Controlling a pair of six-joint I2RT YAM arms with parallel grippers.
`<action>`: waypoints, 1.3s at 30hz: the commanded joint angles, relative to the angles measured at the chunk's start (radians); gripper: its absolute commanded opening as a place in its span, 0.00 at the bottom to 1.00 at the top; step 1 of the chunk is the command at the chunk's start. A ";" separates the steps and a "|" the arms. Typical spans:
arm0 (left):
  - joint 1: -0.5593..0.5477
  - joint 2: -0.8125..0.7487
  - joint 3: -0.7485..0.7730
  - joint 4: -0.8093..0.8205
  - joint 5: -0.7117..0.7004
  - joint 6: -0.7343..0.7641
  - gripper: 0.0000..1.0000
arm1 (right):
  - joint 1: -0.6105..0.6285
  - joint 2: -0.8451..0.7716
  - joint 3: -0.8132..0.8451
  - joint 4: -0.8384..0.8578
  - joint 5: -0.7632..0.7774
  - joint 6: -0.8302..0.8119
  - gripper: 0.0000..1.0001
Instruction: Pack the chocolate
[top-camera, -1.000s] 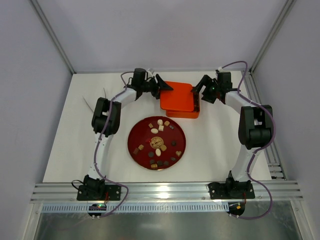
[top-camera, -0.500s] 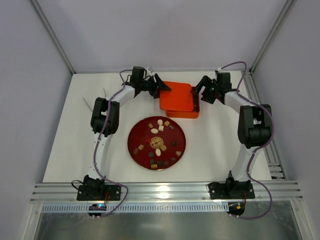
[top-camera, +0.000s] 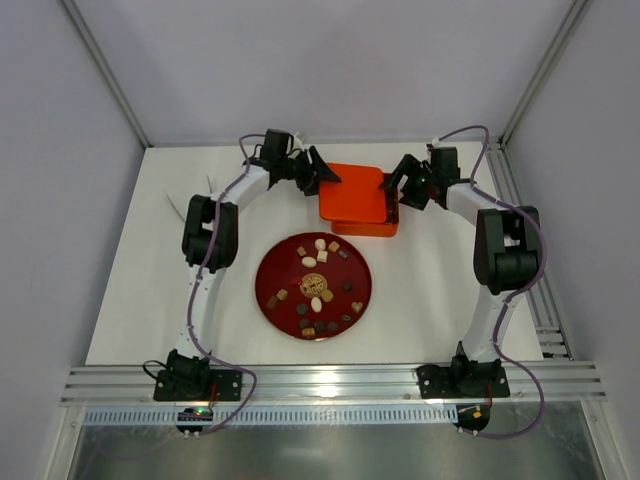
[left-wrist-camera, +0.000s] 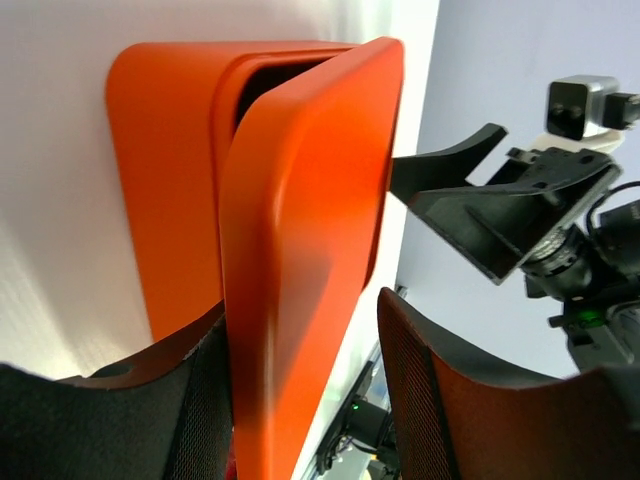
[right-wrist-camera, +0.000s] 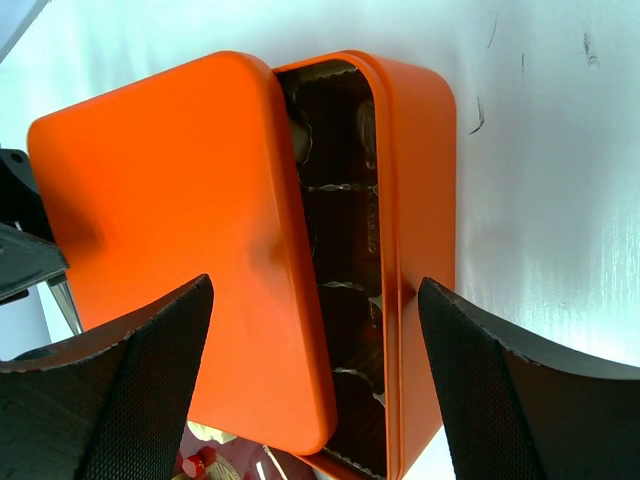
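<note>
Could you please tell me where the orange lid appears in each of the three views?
Top external: the orange lid sits far centre, askew on the orange box.
Left wrist: the lid fills the centre as a tall slab.
Right wrist: the lid lies left of centre, beside the brown insert.
Shared landmark: the orange box under it.

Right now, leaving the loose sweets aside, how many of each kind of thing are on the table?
orange box base: 1
orange lid: 1
dark-red plate: 1
End effectors: 2, the left end effector and the right end effector
Total: 5
</note>
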 joint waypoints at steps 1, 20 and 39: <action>0.008 0.018 0.029 -0.059 -0.004 0.051 0.54 | 0.008 0.006 0.018 0.037 -0.009 -0.006 0.84; 0.000 0.078 0.169 -0.203 -0.045 0.146 0.54 | 0.025 0.024 0.027 0.042 -0.011 -0.009 0.84; -0.043 0.150 0.318 -0.344 -0.101 0.226 0.55 | 0.033 0.046 0.036 0.043 -0.020 -0.009 0.82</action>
